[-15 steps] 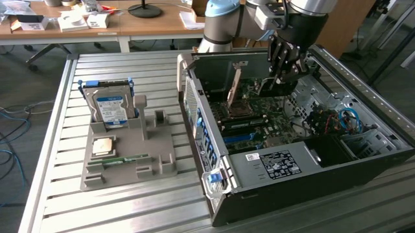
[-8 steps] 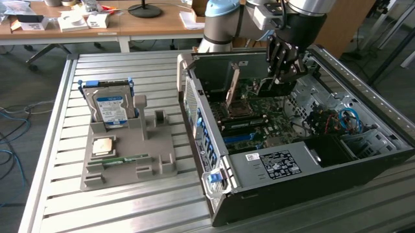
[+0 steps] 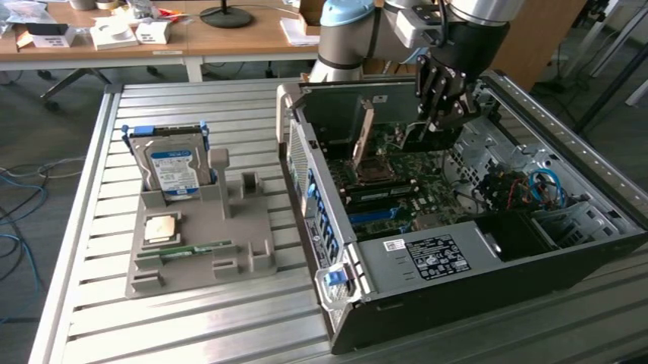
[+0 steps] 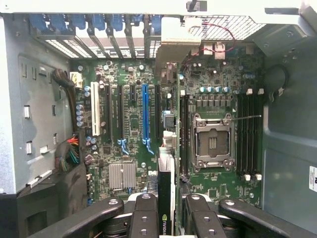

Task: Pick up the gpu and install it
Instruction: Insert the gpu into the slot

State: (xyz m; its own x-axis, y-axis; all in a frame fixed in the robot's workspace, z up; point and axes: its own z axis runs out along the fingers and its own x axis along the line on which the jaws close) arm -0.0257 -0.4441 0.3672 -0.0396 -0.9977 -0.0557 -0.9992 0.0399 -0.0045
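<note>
In the wrist view the gpu (image 4: 166, 183) shows edge-on as a thin dark card with a green logo near my fingers. Its silvery bracket (image 4: 171, 49) points toward the case's rear slot openings. My gripper (image 4: 166, 218) is shut on it, a black finger (image 4: 143, 218) on each side. The card hangs above the motherboard (image 4: 133, 124), just beside the blue slot (image 4: 145, 116) and apart from it. In the exterior view my gripper (image 3: 445, 114) reaches down into the open computer case (image 3: 486, 250), with the gpu (image 3: 415, 138) below the fingers.
An empty processor socket (image 4: 212, 144) and memory slots (image 4: 247, 134) lie beside the card. On the slatted table (image 3: 91, 318), at the exterior view's left, a grey holder (image 3: 233, 243) carries a hard drive (image 3: 172, 171), a processor chip (image 3: 162, 227) and a green memory stick (image 3: 187, 250).
</note>
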